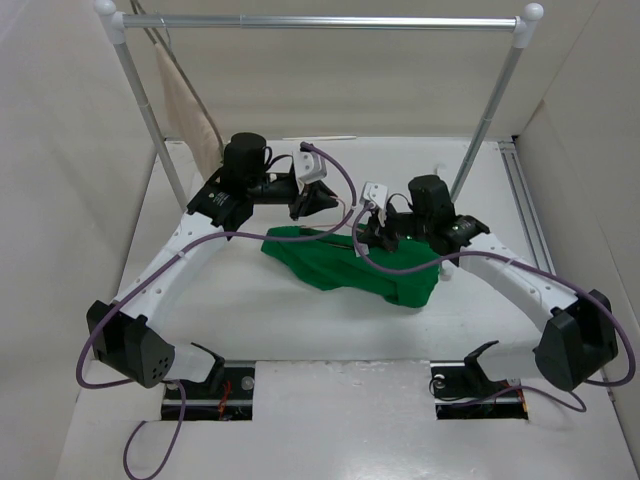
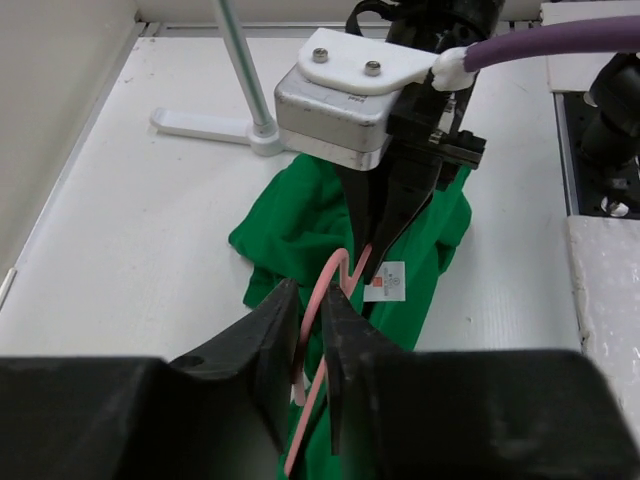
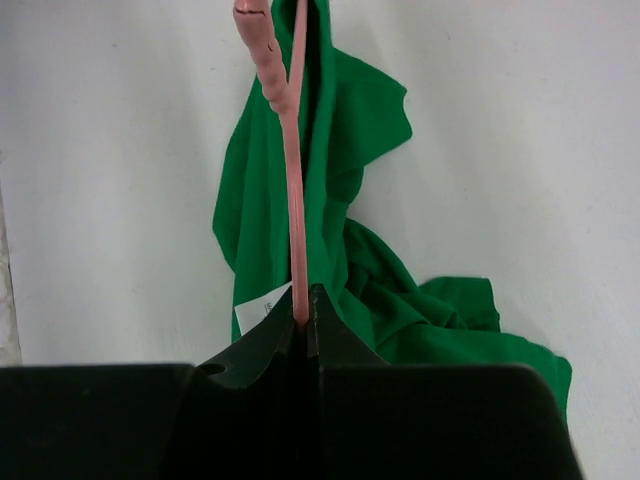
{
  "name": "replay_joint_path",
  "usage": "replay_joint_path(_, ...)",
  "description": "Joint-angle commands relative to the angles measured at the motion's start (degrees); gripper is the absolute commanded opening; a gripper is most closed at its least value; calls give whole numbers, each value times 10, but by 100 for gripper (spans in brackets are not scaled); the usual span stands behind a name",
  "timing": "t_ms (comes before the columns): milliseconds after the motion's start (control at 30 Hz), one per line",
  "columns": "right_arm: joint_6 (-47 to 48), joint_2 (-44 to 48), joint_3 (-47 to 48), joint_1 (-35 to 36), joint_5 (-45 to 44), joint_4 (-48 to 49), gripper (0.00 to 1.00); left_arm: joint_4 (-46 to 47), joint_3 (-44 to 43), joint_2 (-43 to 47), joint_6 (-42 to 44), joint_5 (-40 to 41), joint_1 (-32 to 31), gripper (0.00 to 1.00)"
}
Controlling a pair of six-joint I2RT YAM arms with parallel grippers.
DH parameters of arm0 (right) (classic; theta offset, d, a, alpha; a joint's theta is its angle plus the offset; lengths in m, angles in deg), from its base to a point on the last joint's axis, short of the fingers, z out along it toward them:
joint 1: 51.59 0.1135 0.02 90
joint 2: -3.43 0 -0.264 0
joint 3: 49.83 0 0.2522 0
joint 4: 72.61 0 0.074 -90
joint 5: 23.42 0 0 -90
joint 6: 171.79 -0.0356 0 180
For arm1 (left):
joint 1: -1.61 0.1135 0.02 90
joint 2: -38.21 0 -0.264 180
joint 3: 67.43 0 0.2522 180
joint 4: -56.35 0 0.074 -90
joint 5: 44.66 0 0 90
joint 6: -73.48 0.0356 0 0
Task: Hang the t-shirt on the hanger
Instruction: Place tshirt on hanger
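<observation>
The green t-shirt [image 1: 340,265] lies crumpled on the white table between the arms, and shows in the left wrist view [image 2: 300,215] and the right wrist view [image 3: 360,150]. The pink wire hanger [image 2: 326,279] is above it. My right gripper [image 3: 303,300] is shut on a straight run of the hanger [image 3: 296,200]; the twisted neck points away from it. My left gripper [image 2: 312,290] has its jaws closed narrowly round the hanger near the neck. In the top view, the left gripper [image 1: 318,200] and the right gripper [image 1: 365,232] meet over the shirt's far edge.
A metal clothes rack [image 1: 320,22] spans the back, with posts at left and right and a white foot [image 2: 200,125] on the table. A beige garment [image 1: 185,110] hangs at its left end. White walls enclose both sides. A white label [image 2: 385,282] shows on the shirt.
</observation>
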Motion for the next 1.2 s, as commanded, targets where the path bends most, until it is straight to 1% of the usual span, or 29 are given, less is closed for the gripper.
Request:
replay_joint_path(0, 3, 3, 0, -7, 9, 35, 0, -1, -31, 16, 7, -30, -2, 10)
replay_joint_path(33, 3, 3, -5, -7, 9, 35, 0, -1, -31, 16, 7, -30, -2, 8)
replay_joint_path(67, 3, 3, -5, -7, 9, 35, 0, -1, -31, 16, 7, -30, -2, 3)
replay_joint_path(100, 3, 3, -5, -7, 9, 35, 0, -1, -31, 16, 7, -30, -2, 0)
replay_joint_path(300, 3, 3, -5, -7, 9, 35, 0, -8, -20, 16, 12, -2, -2, 0)
replay_joint_path(333, 3, 3, -5, -7, 9, 40, 8, -8, -20, 16, 12, -2, -2, 0)
replay_joint_path(433, -28, 8, -11, -32, 2, 40, 70, -2, -20, 21, 12, 29, -2, 0)
replay_joint_path(500, -60, 37, -31, -66, -13, 47, 82, 10, -20, 26, 4, 43, -2, 0)
replay_joint_path(533, -72, 49, -40, -82, -19, 56, 86, 10, -20, 27, 4, 48, -2, 0)
replay_joint_path(567, -97, 82, -61, -114, -37, 67, 92, 10, -20, 27, 4, 53, -2, 0)
replay_joint_path(600, -98, 100, -62, -132, -46, 67, 95, 10, -20, 27, 4, 53, -2, 0)
replay_joint_path(667, -131, 137, -99, -164, -81, 76, 99, 10, -14, 27, -1, 53, -2, 0)
replay_joint_path(733, -151, 183, -137, -204, -101, 76, 99, 10, -14, 32, -1, 53, -2, 0)
replay_joint_path(800, -163, 202, -164, -230, -101, 76, 99, 10, -14, 32, -1, 53, -2, 0)
replay_joint_path(833, -169, 208, -178, -254, -92, 81, 99, 10, -14, 32, -1, 53, -2, 0)
replay_joint_path(867, -169, 213, -206, -264, -78, 81, 99, 10, -14, 32, -1, 53, -2, 0)
replay_joint_path(900, -169, 213, -220, -273, -48, 89, 99, 15, -14, 32, -1, 60, -2, 0)
replay_joint_path(933, -169, 213, -232, -287, -37, 89, 99, 15, -14, 32, -1, 66, -2, 0)
replay_joint_path(1033, -177, 225, -284, -296, 4, 118, 97, 15, -14, 32, -1, 72, -2, 0)
replay_joint_path(1100, -185, 246, -310, -311, 17, 125, 95, 9, -14, 32, 4, 77, -2, 0)
replay_joint_path(1167, -192, 261, -322, -311, 17, 130, 94, 9, -14, 32, 4, 77, -2, 0)
